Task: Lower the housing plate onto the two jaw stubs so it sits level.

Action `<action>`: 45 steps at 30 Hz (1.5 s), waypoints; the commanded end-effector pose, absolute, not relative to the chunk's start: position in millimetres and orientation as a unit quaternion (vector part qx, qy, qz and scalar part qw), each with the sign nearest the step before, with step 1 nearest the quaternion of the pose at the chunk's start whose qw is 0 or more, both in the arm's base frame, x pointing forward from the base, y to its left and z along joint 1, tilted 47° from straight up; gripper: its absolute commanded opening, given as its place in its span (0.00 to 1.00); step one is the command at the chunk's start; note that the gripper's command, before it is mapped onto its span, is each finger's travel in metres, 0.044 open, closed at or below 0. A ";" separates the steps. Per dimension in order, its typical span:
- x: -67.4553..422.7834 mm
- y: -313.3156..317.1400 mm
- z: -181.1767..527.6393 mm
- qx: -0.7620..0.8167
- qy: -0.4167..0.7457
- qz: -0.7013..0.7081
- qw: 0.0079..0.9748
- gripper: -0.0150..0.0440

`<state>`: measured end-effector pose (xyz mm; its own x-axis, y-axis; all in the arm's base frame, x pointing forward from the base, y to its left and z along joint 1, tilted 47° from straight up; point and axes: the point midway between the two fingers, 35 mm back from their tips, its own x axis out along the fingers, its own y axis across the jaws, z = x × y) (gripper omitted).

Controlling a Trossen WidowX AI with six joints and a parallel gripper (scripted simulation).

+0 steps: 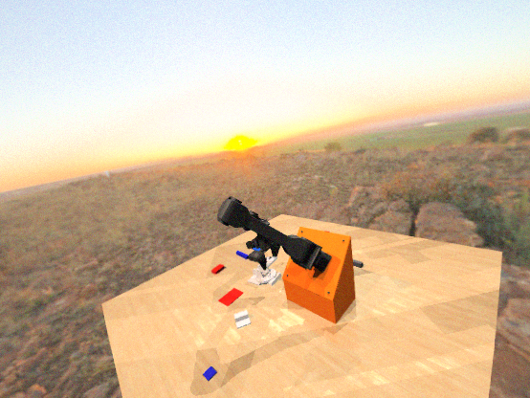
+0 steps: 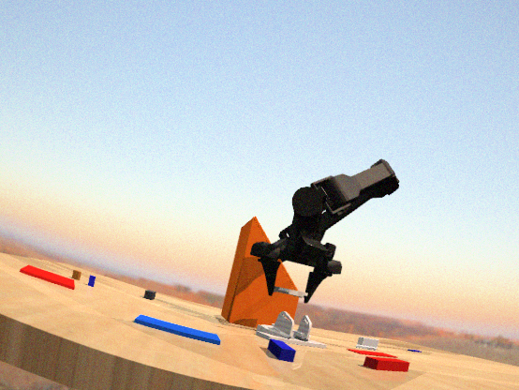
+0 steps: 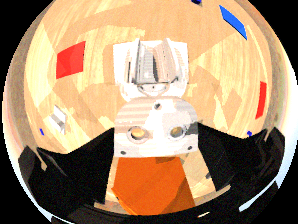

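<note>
My gripper point(image 2: 289, 298) is shut on the white housing plate point(image 2: 291, 292) point(image 3: 156, 117), one finger at each side edge. The plate has two large round holes and small holes near its edge. It hangs roughly flat, above the white base point(image 2: 311, 343) point(image 3: 120, 65), with a gap between them in the exterior view. Two upright white jaws point(image 2: 284, 323) point(image 2: 304, 327) stand side by side on the base. In the wrist view the plate's far edge overlaps the near end of the base. In the top view the arm hides the plate; the jaw stubs cannot be told apart.
A tall orange wedge block point(image 1: 318, 287) point(image 2: 239, 291) point(image 3: 150, 182) stands close to the base and gripper. A blue block point(image 2: 281, 351) lies just in front of the base in the exterior view. A blue bar point(image 2: 177, 329), a red block point(image 2: 386, 364) and a small white piece point(image 1: 242, 319) lie around.
</note>
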<state>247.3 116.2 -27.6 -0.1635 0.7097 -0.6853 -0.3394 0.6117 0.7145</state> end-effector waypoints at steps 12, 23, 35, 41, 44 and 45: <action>248.6 116.4 -27.3 0.138 0.633 0.424 0.633 0.85; 250.0 113.1 -31.0 0.138 0.633 0.424 0.633 0.85; 250.0 113.1 -31.0 0.138 0.633 0.424 0.633 0.85; 250.0 113.1 -31.0 0.138 0.633 0.424 0.633 0.85; 250.0 113.1 -31.0 0.138 0.633 0.424 0.633 0.85; 250.0 113.1 -31.0 0.138 0.633 0.424 0.633 0.85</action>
<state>248.7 113.1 -31.1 -0.1629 0.7114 -0.6836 -0.3580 0.6030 0.7129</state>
